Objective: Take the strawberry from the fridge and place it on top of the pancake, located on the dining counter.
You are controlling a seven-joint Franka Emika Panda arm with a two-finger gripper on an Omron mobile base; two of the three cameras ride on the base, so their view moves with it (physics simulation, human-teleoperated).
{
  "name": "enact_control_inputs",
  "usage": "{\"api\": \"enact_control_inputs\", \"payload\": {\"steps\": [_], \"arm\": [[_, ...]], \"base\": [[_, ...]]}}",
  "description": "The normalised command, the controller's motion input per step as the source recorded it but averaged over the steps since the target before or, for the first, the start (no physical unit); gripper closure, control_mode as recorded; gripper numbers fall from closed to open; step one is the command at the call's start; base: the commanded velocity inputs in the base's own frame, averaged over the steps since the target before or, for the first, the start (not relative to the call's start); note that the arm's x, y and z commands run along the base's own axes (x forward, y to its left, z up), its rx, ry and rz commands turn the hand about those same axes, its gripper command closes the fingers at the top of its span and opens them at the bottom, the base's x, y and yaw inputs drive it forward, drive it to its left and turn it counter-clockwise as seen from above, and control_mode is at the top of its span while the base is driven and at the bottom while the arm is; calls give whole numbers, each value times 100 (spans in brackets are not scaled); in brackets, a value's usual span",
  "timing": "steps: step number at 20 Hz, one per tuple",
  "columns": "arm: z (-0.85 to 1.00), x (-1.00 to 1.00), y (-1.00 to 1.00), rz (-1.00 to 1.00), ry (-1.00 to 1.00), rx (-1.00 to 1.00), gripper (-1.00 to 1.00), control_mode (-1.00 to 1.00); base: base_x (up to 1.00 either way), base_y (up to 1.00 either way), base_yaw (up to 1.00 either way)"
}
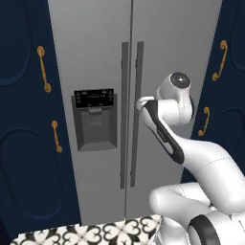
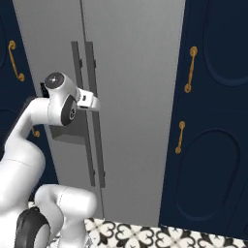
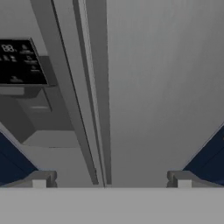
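Both fridge (image 1: 95, 57) doors were shut; the wide-spread jaws, centred before two close handles (image 3: 89, 109), risked grabbing both.

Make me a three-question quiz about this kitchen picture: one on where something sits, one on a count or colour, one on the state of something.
1. Where is the black control panel?
A. on the fridge's left door
B. on the fridge's right door
C. on a navy cabinet

2. How many long dark handles does the fridge have?
A. one
B. two
C. four

3. The fridge doors are:
A. both shut
B. one ajar
C. both wide open

Answers:
1 A: the panel sits above the dispenser, left of the handles.
2 B: two vertical bars flank the centre seam.
3 A: the doors meet flush, no interior visible; the gripper faces them with jaws spread.
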Motion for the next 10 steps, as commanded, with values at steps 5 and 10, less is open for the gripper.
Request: {"api": "enact_control_inputs", "payload": {"steps": [5, 10], "arm": [[0, 59, 0, 0, 0, 0, -100, -100], [-1, 58, 3, 0, 0, 0, -100, -100]], "base": [[0, 0, 0], [0, 0, 0]]}}
